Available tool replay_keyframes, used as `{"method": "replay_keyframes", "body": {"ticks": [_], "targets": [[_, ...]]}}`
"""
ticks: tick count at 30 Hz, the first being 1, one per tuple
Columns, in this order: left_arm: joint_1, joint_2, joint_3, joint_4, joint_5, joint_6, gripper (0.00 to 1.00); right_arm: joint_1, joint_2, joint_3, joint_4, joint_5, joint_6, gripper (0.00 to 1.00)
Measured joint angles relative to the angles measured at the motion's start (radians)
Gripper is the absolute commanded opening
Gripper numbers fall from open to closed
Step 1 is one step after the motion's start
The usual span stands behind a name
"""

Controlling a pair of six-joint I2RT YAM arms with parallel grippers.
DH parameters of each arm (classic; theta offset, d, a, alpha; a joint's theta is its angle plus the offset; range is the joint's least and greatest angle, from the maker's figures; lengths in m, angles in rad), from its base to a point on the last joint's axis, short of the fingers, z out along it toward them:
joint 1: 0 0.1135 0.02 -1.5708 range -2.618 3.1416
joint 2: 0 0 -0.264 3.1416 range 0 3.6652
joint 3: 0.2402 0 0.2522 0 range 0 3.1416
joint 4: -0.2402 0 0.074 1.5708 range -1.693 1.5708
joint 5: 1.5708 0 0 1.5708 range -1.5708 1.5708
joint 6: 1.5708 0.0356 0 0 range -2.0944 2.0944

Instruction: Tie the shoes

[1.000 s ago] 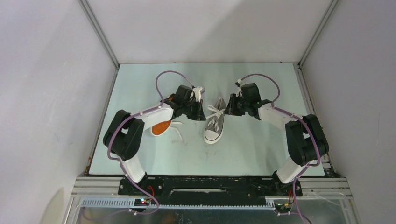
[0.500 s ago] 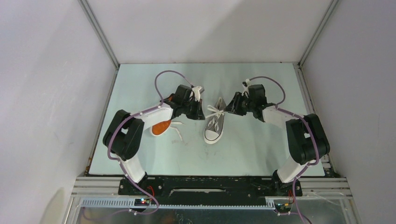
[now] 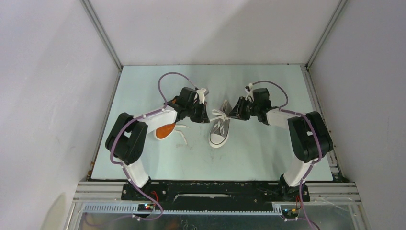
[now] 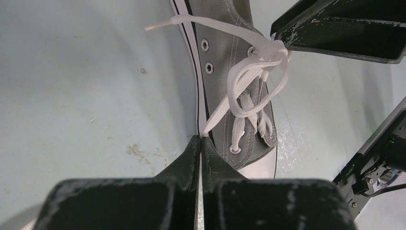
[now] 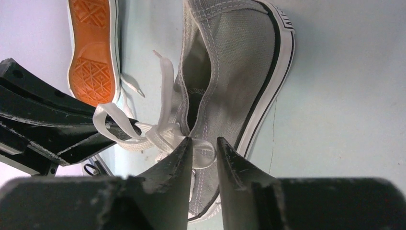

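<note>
One grey shoe (image 3: 219,130) stands upright mid-table, its white toe cap toward the arms. Its white laces (image 4: 258,57) are bunched in a loose knot over the tongue. My left gripper (image 4: 200,139) is shut on one lace strand that runs taut from the knot to its tips, just left of the shoe (image 4: 225,48). My right gripper (image 5: 204,141) is open at the shoe's right side, with a small lace loop (image 5: 207,158) lying between its fingertips. The other shoe (image 3: 165,130) lies upside down under my left arm, orange sole (image 5: 91,48) showing.
The pale green tabletop (image 3: 268,153) is boxed in by white walls on three sides. A loose lace (image 3: 183,136) from the upturned shoe trails toward the near edge. The arm bases and a metal rail (image 3: 215,191) run along the front.
My right arm has swung its elbow inward and turned its wrist, keeping its tips at the knot. Its jaws widened a little, then narrowed. The left arm and both shoes stayed put.
</note>
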Motion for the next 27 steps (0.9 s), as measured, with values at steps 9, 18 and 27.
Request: {"method": "replay_keyframes", "body": {"ticks": [9, 18, 27], "targets": [[0.006, 0.002, 0.000, -0.024, -0.043, 0.002, 0.00, 0.000, 0.003, 0.000, -0.008, -0.013, -0.012, 0.00], [0.009, 0.008, 0.000, -0.044, -0.080, 0.003, 0.00, 0.003, -0.026, 0.000, -0.062, 0.027, -0.039, 0.00], [0.016, 0.018, 0.000, -0.069, -0.122, 0.003, 0.00, 0.026, -0.060, 0.000, -0.103, 0.113, -0.059, 0.00]]}}
